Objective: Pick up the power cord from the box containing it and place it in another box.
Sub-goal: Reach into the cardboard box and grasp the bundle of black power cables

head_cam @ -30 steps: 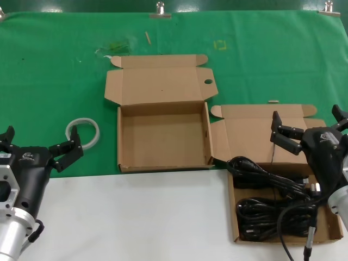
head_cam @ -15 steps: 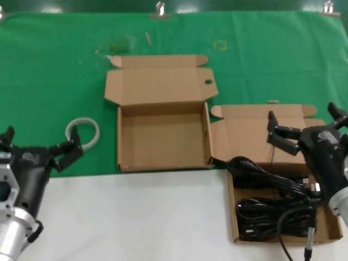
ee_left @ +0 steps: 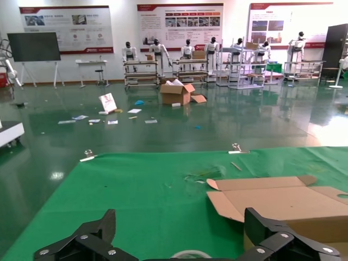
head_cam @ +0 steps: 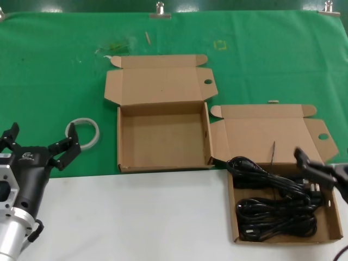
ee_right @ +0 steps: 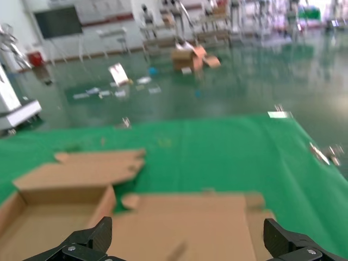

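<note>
Head view: two shallow brown cardboard mailer boxes sit open on a table whose far part is covered in green cloth (head_cam: 261, 49) and whose near strip is white (head_cam: 136, 217). The box containing it (head_cam: 255, 133), toward the near right corner, holds the power cord (head_cam: 261, 174), a thin black cable lying loosely across the far half of the tray, with a tangle of similar black cords (head_cam: 274, 217) in the near half. The other carton, another box (head_cam: 163, 87), stands near the middle of the table on the green cloth, its near side along the cloth's edge, its tray bare and its lid folded back toward the far edge, a small round hole showing near the lid's right side. The right gripper (head_cam: 321, 175) is at the right edge of the table, low over the right end of the cord box, its dark fingers (head_cam: 302, 157) spread apart and clamped on nothing; the right wrist view confirms the two finger tips set wide, with the cardboard lid between them. The left gripper (head_cam: 35, 149) waits at the near left corner, off the boxes, its fingers likewise apart and empty, as the left wrist view also shows. A pale ring (head_cam: 83, 132) lies on the green cloth just beyond the left gripper, well apart from both boxes. Metal clips (head_cam: 160, 10) hold the cloth along the far edge.
</note>
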You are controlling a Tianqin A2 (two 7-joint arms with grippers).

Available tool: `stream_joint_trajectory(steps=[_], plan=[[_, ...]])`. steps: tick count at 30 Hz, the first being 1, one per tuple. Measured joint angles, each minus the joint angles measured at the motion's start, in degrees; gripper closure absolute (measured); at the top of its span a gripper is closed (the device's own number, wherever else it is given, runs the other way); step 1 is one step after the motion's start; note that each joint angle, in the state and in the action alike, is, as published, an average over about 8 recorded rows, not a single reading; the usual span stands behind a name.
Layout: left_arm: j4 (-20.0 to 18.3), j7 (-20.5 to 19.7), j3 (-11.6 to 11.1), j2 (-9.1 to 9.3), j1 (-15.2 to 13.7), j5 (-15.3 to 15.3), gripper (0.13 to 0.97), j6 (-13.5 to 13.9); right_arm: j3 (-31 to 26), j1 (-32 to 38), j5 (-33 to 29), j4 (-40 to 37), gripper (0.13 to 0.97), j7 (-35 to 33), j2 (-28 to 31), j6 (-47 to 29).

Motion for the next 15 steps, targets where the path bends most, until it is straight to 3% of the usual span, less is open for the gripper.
stream_joint_trajectory(steps=[5, 15], plan=[[0.0, 0.0, 0.0, 0.0, 0.0, 0.0, 0.293, 0.0, -1.42, -2.1, -0.43, -2.01, 0.129, 0.2, 0.03, -0.61], [0.0, 0.0, 0.0, 0.0, 0.0, 0.0, 0.473, 0.0, -6.63, 1.87, -13.03, -8.26, 0.129, -9.53, -4.13, -4.24]])
